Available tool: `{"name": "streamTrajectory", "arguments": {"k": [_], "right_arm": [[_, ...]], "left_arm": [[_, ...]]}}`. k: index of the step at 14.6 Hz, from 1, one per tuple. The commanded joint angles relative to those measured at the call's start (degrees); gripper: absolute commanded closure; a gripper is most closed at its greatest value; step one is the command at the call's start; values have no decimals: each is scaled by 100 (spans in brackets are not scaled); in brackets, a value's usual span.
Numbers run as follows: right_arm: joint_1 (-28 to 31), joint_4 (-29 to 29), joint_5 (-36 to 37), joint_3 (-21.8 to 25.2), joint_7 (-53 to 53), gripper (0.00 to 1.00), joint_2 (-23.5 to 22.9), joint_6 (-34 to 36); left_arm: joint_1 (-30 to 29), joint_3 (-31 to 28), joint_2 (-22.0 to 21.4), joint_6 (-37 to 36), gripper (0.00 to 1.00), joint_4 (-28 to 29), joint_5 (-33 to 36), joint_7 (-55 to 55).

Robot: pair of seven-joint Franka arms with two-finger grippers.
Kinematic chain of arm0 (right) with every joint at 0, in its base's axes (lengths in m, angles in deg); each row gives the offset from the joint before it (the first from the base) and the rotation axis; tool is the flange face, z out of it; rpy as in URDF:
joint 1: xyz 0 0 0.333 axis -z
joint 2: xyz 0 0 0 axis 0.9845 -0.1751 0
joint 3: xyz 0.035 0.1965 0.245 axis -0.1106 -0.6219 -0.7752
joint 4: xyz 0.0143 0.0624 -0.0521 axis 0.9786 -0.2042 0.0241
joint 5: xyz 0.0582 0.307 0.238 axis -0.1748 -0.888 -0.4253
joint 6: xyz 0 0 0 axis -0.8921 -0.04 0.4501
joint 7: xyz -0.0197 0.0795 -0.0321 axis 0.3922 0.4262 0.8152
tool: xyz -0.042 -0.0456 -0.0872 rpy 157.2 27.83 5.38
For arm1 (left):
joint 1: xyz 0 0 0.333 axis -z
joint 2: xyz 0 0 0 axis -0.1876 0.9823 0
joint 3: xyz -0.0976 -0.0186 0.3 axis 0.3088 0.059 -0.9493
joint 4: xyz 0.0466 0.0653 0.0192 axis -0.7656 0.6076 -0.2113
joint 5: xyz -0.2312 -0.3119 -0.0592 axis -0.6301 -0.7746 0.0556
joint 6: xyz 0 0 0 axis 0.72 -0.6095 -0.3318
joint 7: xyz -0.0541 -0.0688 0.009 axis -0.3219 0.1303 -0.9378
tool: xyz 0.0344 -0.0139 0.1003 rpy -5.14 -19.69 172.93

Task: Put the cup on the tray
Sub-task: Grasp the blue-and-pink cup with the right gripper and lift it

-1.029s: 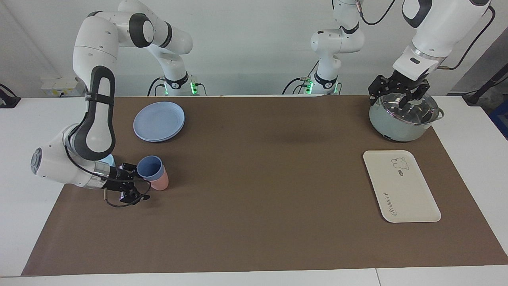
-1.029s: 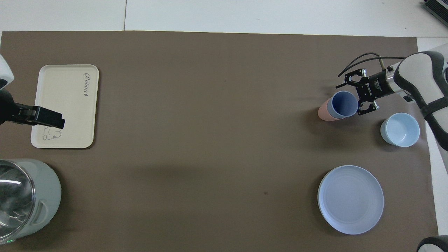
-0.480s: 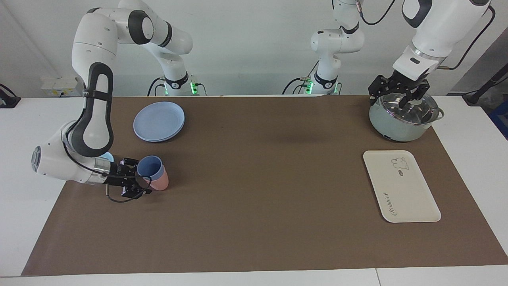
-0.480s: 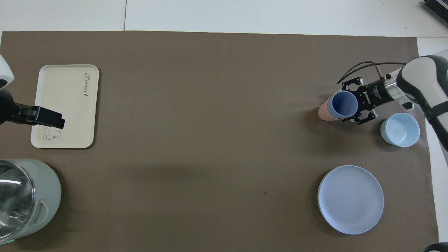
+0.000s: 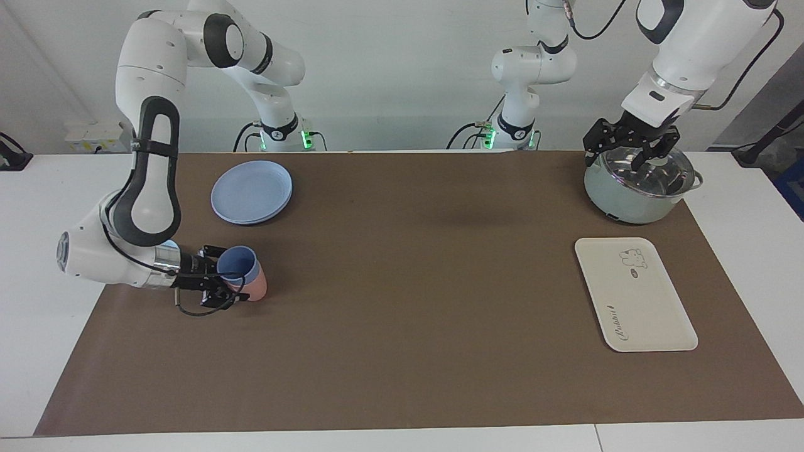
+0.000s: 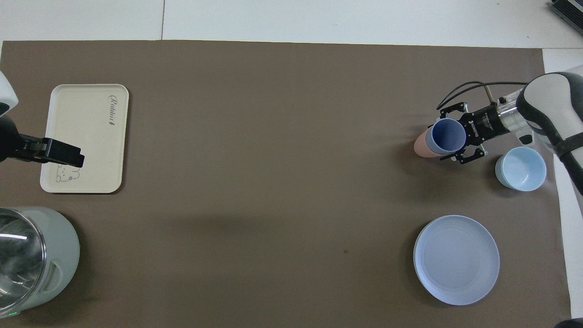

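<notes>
The periwinkle-blue cup stands nested in a salmon-pink tumbler at the right arm's end of the table. My right gripper lies low and tilted, open, with one finger on each side of the blue cup's upper part. The cream tray lies flat and bare at the left arm's end. My left gripper waits open in the air over the tray.
A light-blue bowl sits beside the right wrist, nearer to the robots than the cups. A round blue plate lies nearer still. A pale green pot with a glass lid stands nearer to the robots than the tray.
My right gripper has slid forward along the table until its fingers flank the blue cup. The cups, the tray and the left arm have not moved.
</notes>
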Motion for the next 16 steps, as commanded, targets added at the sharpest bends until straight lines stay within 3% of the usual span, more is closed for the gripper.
{"name": "streamTrajectory", "arguments": {"k": [1, 2, 3, 4, 5, 13, 16], "right_arm": [[0, -263, -302, -15, -110, 12, 207, -42], [0, -342, -329, -32, -110, 17, 250, -33], [0, -438, -407, -50, -49, 36, 277, -24], [0, -518, -504, -67, -14, 84, 320, -24], [-26, -545, -600, -76, -13, 100, 338, -6], [-1369, -870, -566, -67, -399, 100, 1023, -471], [-2037, -835, -549, -67, -1486, 100, 1217, -1059]], "left_arm": [[-44, 18, -136, 30, 0, 136, -80, 25], [-44, 18, -136, 21, 0, 136, -80, 25], [-44, 18, -136, 21, 0, 136, -80, 25], [-44, 18, -136, 21, 0, 136, -80, 25], [-44, 18, -136, 21, 0, 136, -80, 25], [-44, 18, -136, 21, 0, 136, -80, 51], [34, 45, -136, 65, 0, 145, -97, 426]]}}
